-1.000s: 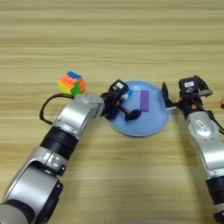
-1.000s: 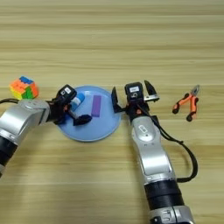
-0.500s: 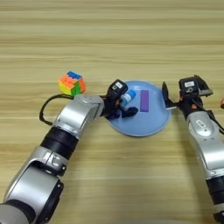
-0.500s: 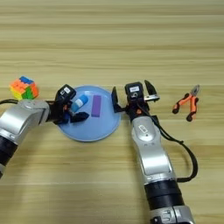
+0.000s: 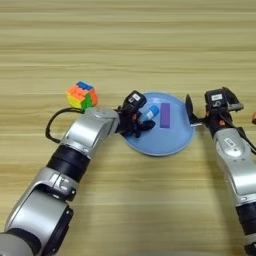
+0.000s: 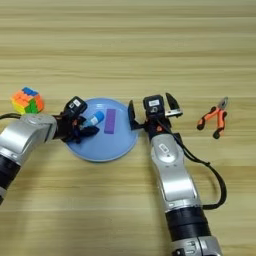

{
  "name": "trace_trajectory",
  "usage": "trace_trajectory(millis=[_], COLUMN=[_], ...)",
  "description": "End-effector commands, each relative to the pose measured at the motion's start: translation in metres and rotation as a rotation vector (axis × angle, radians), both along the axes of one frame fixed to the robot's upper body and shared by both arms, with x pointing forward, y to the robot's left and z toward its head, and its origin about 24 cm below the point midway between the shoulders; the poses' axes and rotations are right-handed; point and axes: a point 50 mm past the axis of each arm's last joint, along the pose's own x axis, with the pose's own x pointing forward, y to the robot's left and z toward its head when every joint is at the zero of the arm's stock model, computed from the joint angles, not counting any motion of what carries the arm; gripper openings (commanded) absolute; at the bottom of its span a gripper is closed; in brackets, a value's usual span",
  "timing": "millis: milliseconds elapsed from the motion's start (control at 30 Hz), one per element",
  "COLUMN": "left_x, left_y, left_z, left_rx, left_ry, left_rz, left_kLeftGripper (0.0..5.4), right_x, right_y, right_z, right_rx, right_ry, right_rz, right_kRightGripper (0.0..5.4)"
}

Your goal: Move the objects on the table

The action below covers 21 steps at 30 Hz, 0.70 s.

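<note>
The light-blue plate (image 5: 161, 141) lies mid-table. On it rest the purple block (image 5: 165, 115) and, to its left, the blue tube (image 5: 149, 112), its blue cap away from my left gripper (image 5: 139, 117). That gripper hangs over the plate's left rim, closing on the tube between its black fingers (image 5: 145, 126). My right gripper (image 5: 210, 103) stands at the plate's right rim, open, fingers spread wide, holding nothing. The multicolour cube (image 5: 81, 95) sits on the table (image 5: 125, 45) left of the plate, beside my left forearm.
Orange-handled pliers (image 6: 214, 117) lie on the wood to the right of my right gripper. A black cable (image 5: 52, 125) loops off my left forearm below the cube.
The blue tube has slid a little right and down from the left gripper's fingers onto the plate. Both grippers stay where they were.
</note>
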Motion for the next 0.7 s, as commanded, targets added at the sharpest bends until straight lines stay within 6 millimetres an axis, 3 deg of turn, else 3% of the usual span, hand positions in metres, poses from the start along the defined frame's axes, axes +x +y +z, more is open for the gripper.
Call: trace_trajectory(millis=[33, 233, 700], left_x=[0.0016, 0.0017, 0.0031], left_y=[0.0002, 0.0002, -0.0010], left_z=[0.0039, 0.0042, 0.0133], left_rx=[0.009, 0.007, -0.020], left_ry=[-0.013, -0.012, -0.023], left_rz=[0.007, 0.007, 0.011], left_kLeftGripper=[1.87, 1.36, 1.35], right_x=[-0.0008, -0.0005, 0.0001], right_y=[-0.0013, -0.0009, -0.0005], right_z=[0.0018, 0.0017, 0.0016], right_rx=[-0.002, -0.001, 0.000], right_ry=[-0.001, -0.001, -0.001], right_rz=[-0.003, -0.003, -0.001], right_kRightGripper=[5.40, 5.40, 5.40])
